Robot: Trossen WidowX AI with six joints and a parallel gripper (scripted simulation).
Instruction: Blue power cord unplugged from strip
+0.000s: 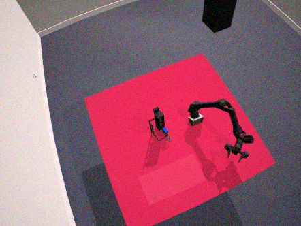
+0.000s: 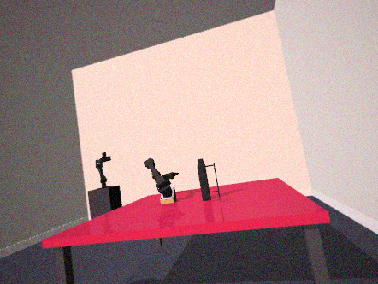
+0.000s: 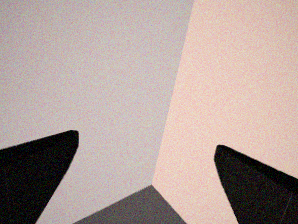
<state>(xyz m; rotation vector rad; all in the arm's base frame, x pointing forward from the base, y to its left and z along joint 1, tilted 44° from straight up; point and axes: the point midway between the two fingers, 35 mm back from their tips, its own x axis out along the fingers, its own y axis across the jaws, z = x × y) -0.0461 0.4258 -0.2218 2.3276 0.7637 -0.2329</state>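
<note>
Place: on the red counter (image 1: 204, 82), the power strip (image 1: 159, 118) stands upright mid-counter
Plug: the blue plug (image 1: 165, 130) sits at the strip, seemingly seated
Jaws: mine gape empty, well right
Left: everything

In the top view the blue plug (image 1: 165, 130) on the power strip (image 1: 159, 118) is a tiny patch, too small to tell whether it sits in a socket or just beside one. The thin cord (image 1: 153, 131) blurs into the red table (image 1: 129, 163). From the side view the strip (image 2: 203, 180) hides the plug completely. The wrist view cuts off both fingers at its lower edge, showing only their dark tips against walls. The black box (image 1: 218, 11) at the far side is cut by the top edge.
</note>
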